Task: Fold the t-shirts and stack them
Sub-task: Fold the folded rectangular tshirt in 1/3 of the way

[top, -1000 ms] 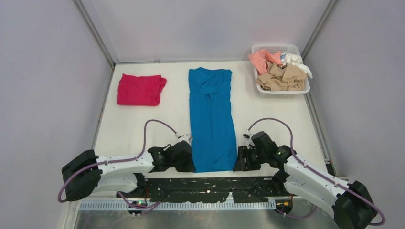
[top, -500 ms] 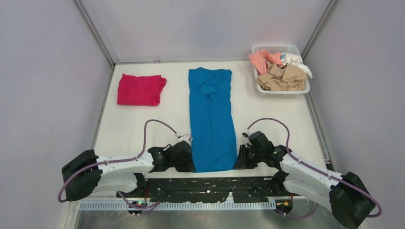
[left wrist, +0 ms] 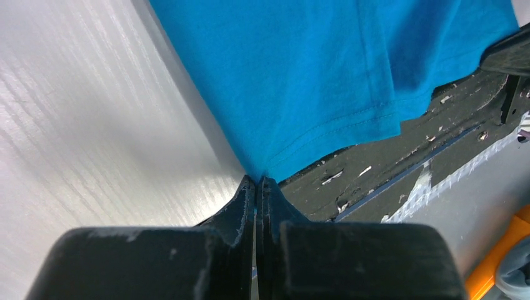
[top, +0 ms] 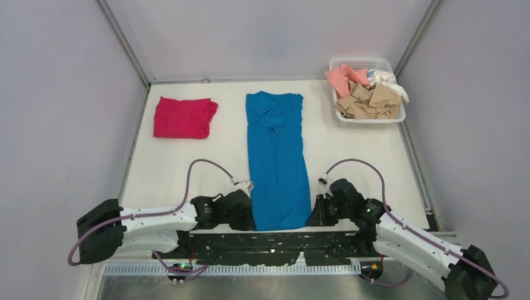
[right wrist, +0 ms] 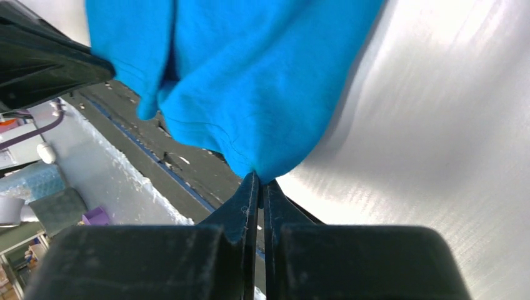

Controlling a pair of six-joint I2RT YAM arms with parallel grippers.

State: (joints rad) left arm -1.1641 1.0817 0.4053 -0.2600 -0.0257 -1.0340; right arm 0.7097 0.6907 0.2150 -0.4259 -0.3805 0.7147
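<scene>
Teal-blue t-shirt (top: 276,159) laid lengthwise along table (top: 356,156) centre; near hem corners clamped in closed left gripper (left wrist: 258,182) and right gripper (right wrist: 260,179). Magenta-red t-shirt (top: 183,117) folded at far left; remaining t-shirts (top: 367,97) heaped in basket (top: 361,62).

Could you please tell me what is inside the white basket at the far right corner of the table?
The basket holds a crumpled peach shirt, tan shirt and white shirt; anything beneath them is covered.
</scene>
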